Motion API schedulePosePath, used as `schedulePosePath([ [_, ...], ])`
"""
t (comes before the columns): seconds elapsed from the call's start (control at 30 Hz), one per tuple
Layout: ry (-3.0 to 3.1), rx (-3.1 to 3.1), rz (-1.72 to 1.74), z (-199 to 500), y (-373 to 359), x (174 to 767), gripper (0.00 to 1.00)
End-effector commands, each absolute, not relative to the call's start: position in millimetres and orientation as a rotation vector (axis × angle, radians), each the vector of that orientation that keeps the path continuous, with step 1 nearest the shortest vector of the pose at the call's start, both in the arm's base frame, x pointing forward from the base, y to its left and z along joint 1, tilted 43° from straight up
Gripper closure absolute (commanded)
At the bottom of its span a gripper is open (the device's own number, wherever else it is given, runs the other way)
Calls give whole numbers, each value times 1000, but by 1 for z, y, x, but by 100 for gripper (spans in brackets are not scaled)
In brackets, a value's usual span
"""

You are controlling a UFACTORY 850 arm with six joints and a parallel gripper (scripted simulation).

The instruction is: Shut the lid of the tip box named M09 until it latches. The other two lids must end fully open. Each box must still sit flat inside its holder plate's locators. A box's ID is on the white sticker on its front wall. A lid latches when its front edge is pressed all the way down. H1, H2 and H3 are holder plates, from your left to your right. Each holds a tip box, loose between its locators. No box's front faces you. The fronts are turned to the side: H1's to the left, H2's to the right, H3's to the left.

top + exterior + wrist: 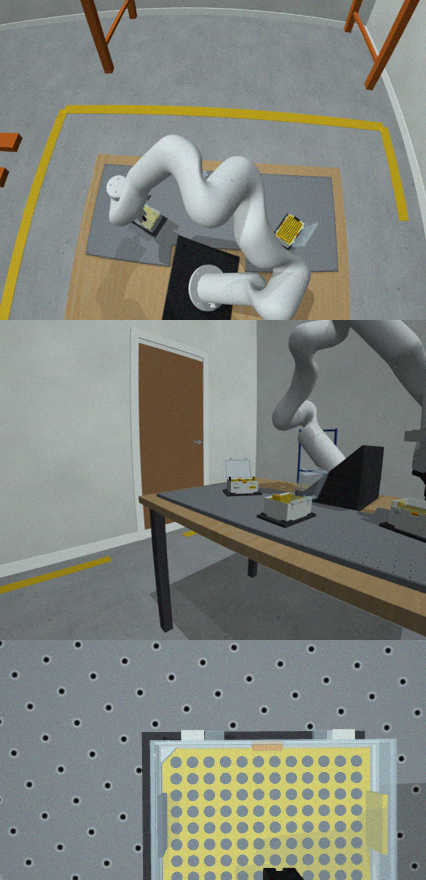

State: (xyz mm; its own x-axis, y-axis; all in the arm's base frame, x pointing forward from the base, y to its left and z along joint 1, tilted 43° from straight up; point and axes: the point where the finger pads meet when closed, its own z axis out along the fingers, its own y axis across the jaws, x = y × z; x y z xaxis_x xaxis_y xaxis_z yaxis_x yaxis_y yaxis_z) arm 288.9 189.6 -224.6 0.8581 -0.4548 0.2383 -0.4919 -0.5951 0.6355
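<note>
Hung above the left tip box (270, 810), fingers pressed together on nothing: the gripper (280, 874), a dark tip at the wrist view's lower edge over the yellow tip rack (225, 805). Seen there through the box's pale translucent lid, an orange tab (267, 747) at the far rim and the black holder plate (146, 790) along the box's left side. Spread beneath, the gray perforated board (75, 740). Stood open on that board, right of the left box, 2 more tip boxes: the middle one (287, 506) and the far one (241, 484), lid (237, 468) upright. Too small to read, every white sticker, so which box was M09 could not be told.
</note>
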Motion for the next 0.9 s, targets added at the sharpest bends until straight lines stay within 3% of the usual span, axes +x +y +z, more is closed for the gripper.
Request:
schedulePosePath([
  [0.0, -683, 2299, 67, -220, 194, 291, 100],
  [0.87, -683, 2299, 67, -193, 219, 296, 100],
])
